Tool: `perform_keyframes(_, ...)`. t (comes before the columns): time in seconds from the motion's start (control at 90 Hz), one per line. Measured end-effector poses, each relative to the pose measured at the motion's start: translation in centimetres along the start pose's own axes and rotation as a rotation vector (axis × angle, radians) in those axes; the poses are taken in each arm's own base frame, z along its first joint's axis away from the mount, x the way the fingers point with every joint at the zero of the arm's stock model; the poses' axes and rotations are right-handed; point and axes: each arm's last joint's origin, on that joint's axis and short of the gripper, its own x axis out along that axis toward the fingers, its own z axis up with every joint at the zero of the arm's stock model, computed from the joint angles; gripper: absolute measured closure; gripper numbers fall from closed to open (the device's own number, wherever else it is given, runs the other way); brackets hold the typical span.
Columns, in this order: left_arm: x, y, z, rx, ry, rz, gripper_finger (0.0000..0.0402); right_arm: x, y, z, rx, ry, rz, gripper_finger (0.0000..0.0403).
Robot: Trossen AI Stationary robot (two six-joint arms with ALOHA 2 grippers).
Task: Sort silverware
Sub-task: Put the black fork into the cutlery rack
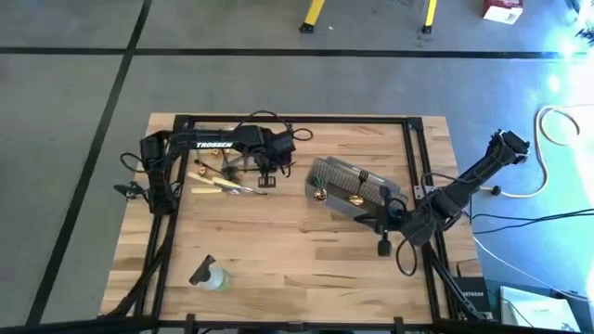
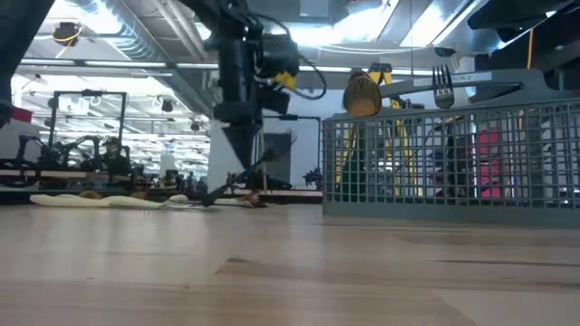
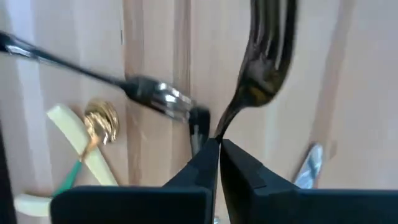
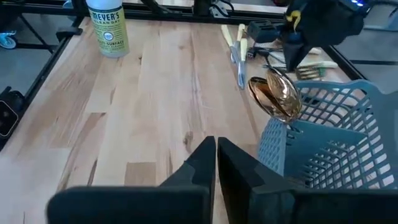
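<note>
A black fork (image 3: 264,56) is pinched by its handle in the left pincer (image 3: 217,149), above the scattered silverware (image 1: 223,178) on the desk (image 1: 278,250); its handle end is hidden. The right pincer (image 4: 216,149), fingers together and empty, waits beside the basket (image 1: 357,186).

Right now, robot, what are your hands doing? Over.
Left gripper shut on black fork, over the loose silverware. Right gripper shut, empty, beside basket. Gold spoon already in basket. Nothing blocking.

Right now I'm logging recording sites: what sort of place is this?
Probably a robotics lab or workshop: a pale wooden worktable in a black metal frame, bare grey taped floor, more equipment rigs behind.
</note>
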Motion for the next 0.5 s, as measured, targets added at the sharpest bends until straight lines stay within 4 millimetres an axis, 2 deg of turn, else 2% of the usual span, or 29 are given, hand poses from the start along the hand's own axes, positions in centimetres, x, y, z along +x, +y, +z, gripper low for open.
perform_keyframes(0.289,-0.8,-0.8,0.8,-0.015,-0.061,-0.008,0.0401,0.0,0.0,0.0,0.000,-0.004,-0.008,0.0402)
perform_keyframes(0.5,0.2,-1.4,0.6,0.006,-0.084,-0.085,0.0401,0.0,0.0,0.0,0.000,-0.004,-0.008,0.0402)
